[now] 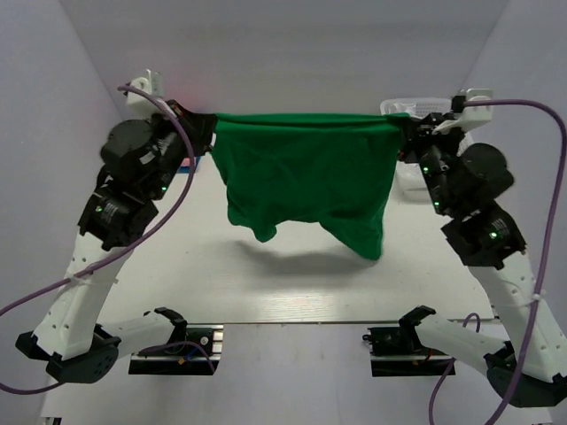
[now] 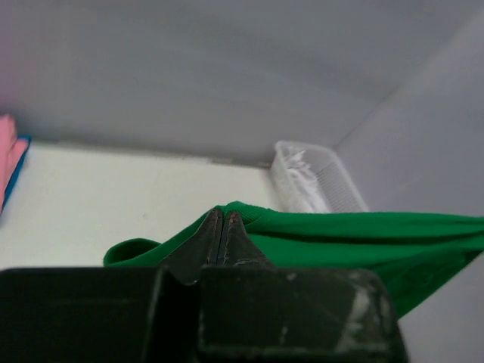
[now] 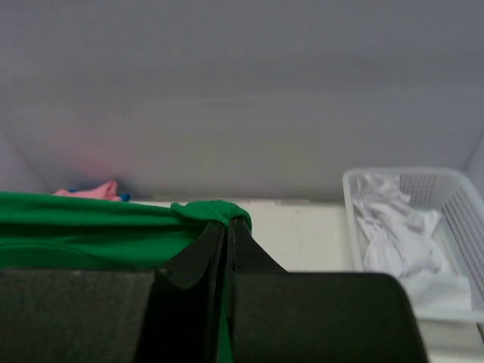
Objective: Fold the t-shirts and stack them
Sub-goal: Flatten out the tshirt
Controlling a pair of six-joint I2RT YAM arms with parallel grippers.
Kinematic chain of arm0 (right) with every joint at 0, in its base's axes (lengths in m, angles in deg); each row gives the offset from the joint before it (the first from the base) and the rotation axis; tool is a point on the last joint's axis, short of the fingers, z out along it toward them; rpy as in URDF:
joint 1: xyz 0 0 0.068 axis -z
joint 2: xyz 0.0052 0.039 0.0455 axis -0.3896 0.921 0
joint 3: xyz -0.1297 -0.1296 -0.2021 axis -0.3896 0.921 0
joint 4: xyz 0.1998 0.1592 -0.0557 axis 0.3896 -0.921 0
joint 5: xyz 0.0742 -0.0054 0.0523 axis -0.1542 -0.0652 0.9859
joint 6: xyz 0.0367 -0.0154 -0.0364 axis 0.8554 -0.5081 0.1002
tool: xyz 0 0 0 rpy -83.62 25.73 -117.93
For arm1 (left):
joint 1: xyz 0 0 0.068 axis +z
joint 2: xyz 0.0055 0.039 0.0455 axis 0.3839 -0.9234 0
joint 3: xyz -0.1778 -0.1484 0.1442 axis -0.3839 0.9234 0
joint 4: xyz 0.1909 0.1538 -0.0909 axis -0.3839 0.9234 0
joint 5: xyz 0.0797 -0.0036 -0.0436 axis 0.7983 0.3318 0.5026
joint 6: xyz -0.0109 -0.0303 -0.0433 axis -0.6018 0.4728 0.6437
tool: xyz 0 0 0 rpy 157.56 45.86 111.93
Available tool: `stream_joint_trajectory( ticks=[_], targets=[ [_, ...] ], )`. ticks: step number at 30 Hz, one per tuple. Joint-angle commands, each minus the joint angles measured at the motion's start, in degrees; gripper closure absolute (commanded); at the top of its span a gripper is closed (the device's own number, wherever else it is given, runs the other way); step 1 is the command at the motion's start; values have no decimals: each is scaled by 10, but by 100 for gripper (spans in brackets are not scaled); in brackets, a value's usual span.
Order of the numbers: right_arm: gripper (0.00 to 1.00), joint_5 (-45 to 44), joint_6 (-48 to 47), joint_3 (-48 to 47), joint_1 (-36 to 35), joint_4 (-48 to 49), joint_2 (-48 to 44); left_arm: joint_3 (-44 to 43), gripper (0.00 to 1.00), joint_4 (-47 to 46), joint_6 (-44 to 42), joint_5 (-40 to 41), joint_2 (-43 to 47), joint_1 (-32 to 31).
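Note:
A bright green t-shirt [image 1: 306, 177] hangs stretched in the air between my two grippers, above the far part of the table. My left gripper [image 1: 205, 124] is shut on its left top corner; in the left wrist view the shut fingertips [image 2: 221, 215] pinch the green hem [image 2: 340, 231]. My right gripper [image 1: 406, 126] is shut on its right top corner; in the right wrist view the green cloth [image 3: 91, 227] bunches over the tips [image 3: 229, 221]. A pink shirt [image 3: 94, 189] on blue cloth lies at the far left, also in the left wrist view [image 2: 9, 151]. White cloth [image 3: 393, 227] lies in the basket.
A white plastic mesh basket [image 3: 454, 181] stands at the far right of the table, behind my right arm [image 1: 416, 108]. Pale walls close in the table on the left, back and right. The shirt's lower edge hangs above the table [image 1: 292, 283].

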Motion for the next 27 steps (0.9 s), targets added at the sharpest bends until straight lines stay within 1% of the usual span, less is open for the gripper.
stream_joint_trajectory(
  ticks=[1, 2, 3, 4, 6, 9, 11, 13, 15, 20, 22, 23, 24, 25, 26, 27],
  targets=[
    [100, 31, -78, -72, 20, 38, -44, -83, 100, -51, -68, -22, 40, 13],
    [100, 39, -85, -79, 21, 36, -46, -97, 100, -56, -74, -44, 40, 13],
    [100, 43, -86, -83, 20, 36, -52, -130, 100, -56, -74, -83, 40, 13],
    [100, 62, -92, -101, 20, 33, -65, -146, 100, -51, -80, -99, 35, 13],
    [100, 71, -98, -119, 19, 32, -75, -181, 100, -51, -85, -145, 35, 13],
    [100, 105, -102, -143, 19, 28, -110, -206, 100, -63, -91, -206, 40, 13],
    [100, 141, -102, -158, 18, 20, -129, -212, 100, -69, -91, -238, 46, 13],
    [100, 158, -96, -171, 20, 16, -138, -212, 100, -83, -78, -288, 61, 13],
    [100, 167, -96, -173, 20, 16, -144, -205, 100, -90, -78, -304, 61, 13],
    [100, 153, -102, -169, 19, 28, -145, -200, 100, -75, -59, -292, 62, 13],
    [100, 149, -102, -145, 20, 44, -141, -185, 100, -69, -52, -279, 62, 13],
    [100, 148, -103, -136, 31, 49, -141, -157, 100, -69, -52, -259, 62, 13],
    [100, 129, -103, -106, 19, 64, -134, -139, 100, -69, -43, -247, 67, 13],
    [100, 123, -100, -96, 20, 77, -129, -120, 100, -69, -35, -233, 73, 13],
    [100, 95, -103, -87, 19, 86, -124, -74, 100, -69, -25, -174, 73, 13],
    [100, 81, -103, -63, 20, 97, -105, -48, 100, -74, -5, -143, 79, 13]
  ],
)
